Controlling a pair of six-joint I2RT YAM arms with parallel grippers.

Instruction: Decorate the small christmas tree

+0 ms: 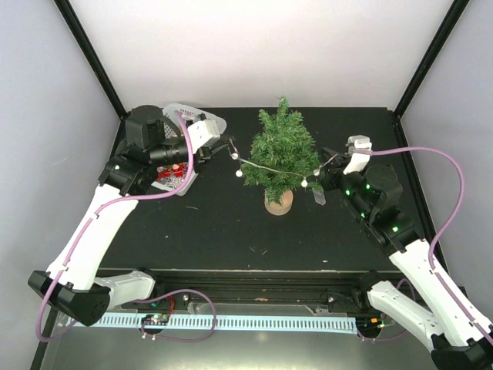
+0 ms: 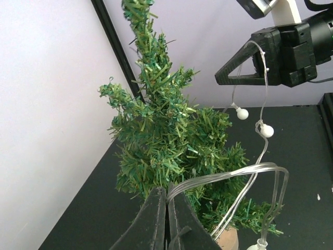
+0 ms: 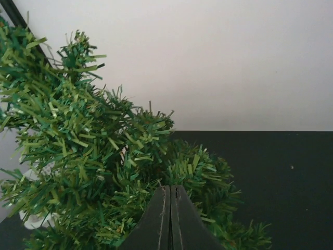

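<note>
The small christmas tree (image 1: 281, 154) stands upright on its round tan base (image 1: 279, 202) at mid table. A clear string of lights (image 1: 266, 165) with white bulbs runs across its front, from my left gripper (image 1: 229, 148) to my right gripper (image 1: 325, 173). In the left wrist view the left gripper (image 2: 166, 192) is shut on several strands of the string (image 2: 234, 174), close to the tree (image 2: 166, 140). The right gripper (image 3: 170, 188) is shut, just clear of the tree's branches (image 3: 78, 172). The string hangs from it with two bulbs (image 2: 242, 113).
A white basket (image 1: 185, 112) with red ornaments (image 1: 171, 173) sits at the back left, under my left arm. Black frame posts rise at the table's back corners. A few loose green needles lie in front of the tree (image 1: 258, 250).
</note>
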